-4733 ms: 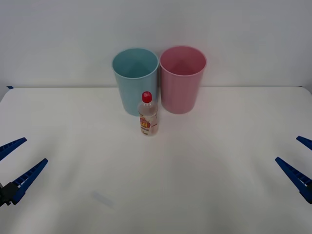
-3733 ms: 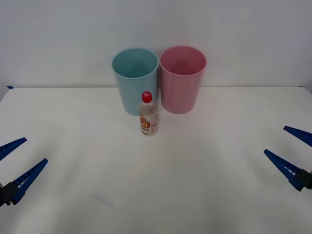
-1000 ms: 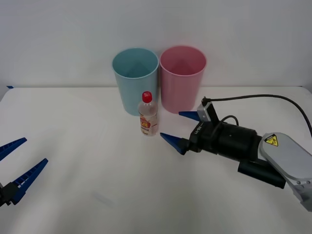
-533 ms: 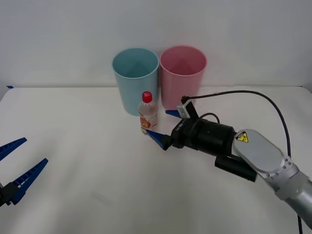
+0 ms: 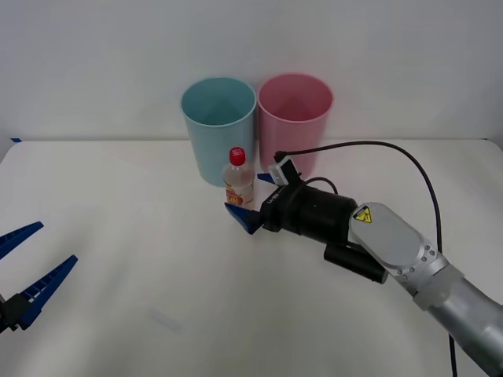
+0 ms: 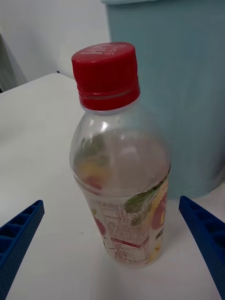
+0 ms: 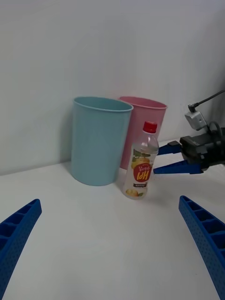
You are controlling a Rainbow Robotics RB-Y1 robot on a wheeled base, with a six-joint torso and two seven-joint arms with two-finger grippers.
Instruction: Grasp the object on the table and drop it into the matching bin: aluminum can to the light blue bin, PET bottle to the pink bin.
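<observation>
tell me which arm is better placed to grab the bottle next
Right. The right end effector is open with its fingers on either side of the PET bottle. The left end effector waits open at the table's left edge.

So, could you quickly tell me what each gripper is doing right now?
Left gripper: open, holding nothing, parked at the table's near-left edge.
Right gripper: open, fingers straddling the PET bottle, not yet closed.

A wide, plain white flat tabletop (image 5: 118, 314) is seen carrying three things. A tall round light blue plastic bin (image 5: 218, 129) and a tall round pink plastic bin (image 5: 294, 126) are stood upright just beside each other at the far edge. A small clear plastic bottle with a red screw cap (image 5: 238, 186) is stood upright just before the light blue bin.
</observation>
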